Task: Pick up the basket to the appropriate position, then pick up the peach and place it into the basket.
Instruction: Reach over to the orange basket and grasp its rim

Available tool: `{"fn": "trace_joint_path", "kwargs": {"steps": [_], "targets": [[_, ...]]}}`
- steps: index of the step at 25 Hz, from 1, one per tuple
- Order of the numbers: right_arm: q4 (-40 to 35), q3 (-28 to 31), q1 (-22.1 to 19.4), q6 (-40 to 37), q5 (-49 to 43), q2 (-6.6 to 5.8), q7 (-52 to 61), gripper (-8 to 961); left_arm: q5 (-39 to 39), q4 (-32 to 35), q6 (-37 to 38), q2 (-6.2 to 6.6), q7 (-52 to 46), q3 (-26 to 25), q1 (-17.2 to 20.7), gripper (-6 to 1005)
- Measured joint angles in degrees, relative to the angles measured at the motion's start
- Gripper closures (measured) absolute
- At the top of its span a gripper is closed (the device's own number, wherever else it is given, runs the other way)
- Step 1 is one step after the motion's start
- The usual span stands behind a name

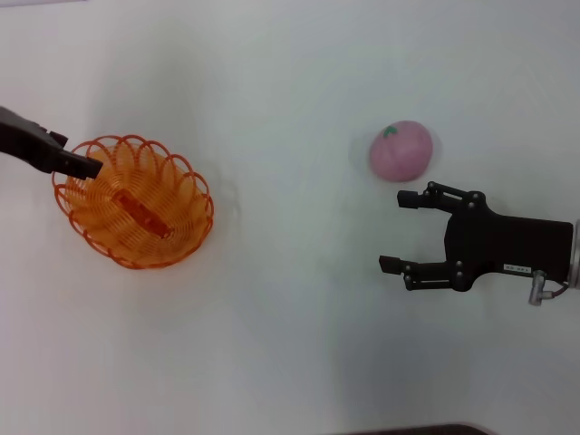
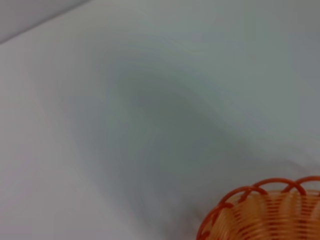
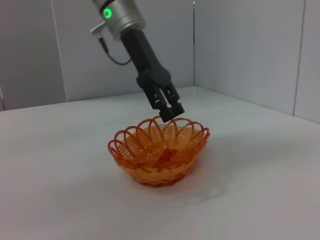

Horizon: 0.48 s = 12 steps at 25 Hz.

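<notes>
left end effector (image 1: 89,166) open at basket (image 1: 136,204) rim | lift level, slowly | right end effector (image 1: 399,230) open beside peach (image 1: 400,150), far from basket

The head camera looks steeply down on the desk (image 1: 290,344). The left wrist camera sits close, apparently just above the basket (image 2: 265,212) rim. The right wrist camera looks level from afar, sharing the basket (image 3: 159,150) with both.
</notes>
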Motion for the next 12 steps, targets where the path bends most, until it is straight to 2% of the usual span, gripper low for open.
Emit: {"fn": "trace_joint_path", "kwargs": {"steps": [5,12], "targets": [[0.0,-0.1,0.0,0.1,-0.1,0.21,0.0,7,7.5,-0.4,1.1,-0.44,-3.8,4.0,-5.2,317],[0.0,-0.1,0.2,0.1,-0.7,0.33,0.4,7,10.3,-1.9,1.0,-0.68,-5.9,5.6,-7.8,320]]}}
